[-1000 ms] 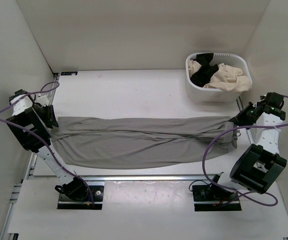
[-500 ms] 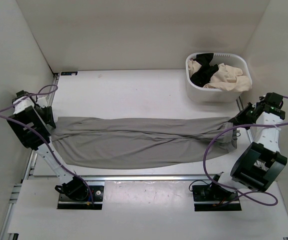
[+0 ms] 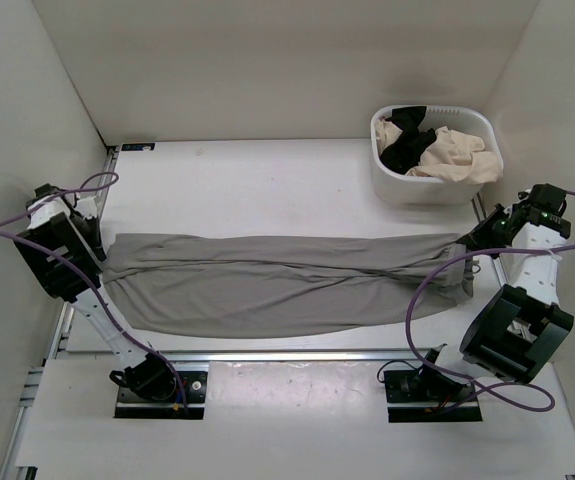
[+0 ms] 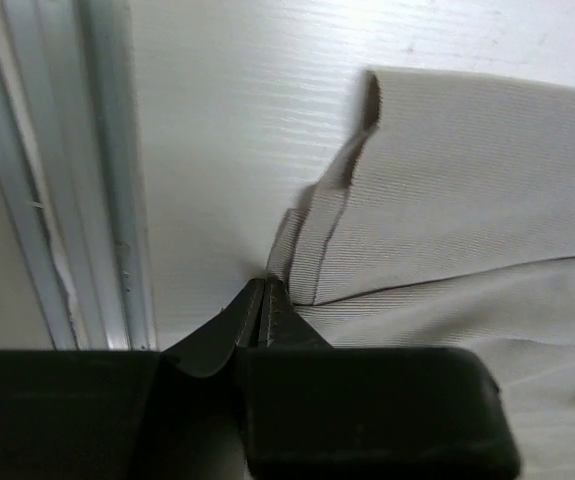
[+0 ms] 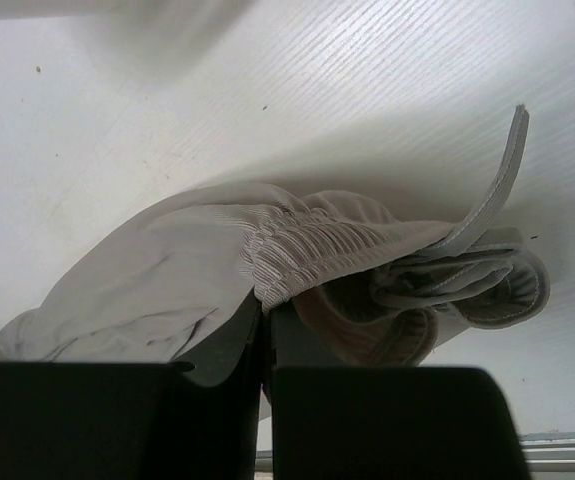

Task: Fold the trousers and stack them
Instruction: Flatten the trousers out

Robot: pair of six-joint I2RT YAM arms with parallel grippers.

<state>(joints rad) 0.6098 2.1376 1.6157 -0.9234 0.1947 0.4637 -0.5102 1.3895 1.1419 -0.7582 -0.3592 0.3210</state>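
Note:
The grey trousers (image 3: 277, 285) lie stretched flat across the table, leg cuffs at the left, waistband at the right. My left gripper (image 3: 100, 247) is shut on the cuff hem (image 4: 307, 265) at the left edge of the table. My right gripper (image 3: 475, 240) is shut on the ribbed elastic waistband (image 5: 312, 245), with the drawstring (image 5: 492, 200) hanging loose beside it. The cloth lies slack and creased between the two grippers.
A white basket (image 3: 433, 190) at the back right holds a black garment (image 3: 407, 148) and a beige garment (image 3: 457, 152). A metal rail (image 4: 107, 170) runs along the table's left edge. White walls enclose the left, back and right sides.
My left gripper has moved down a little and closed on the cuff. My right gripper has barely moved.

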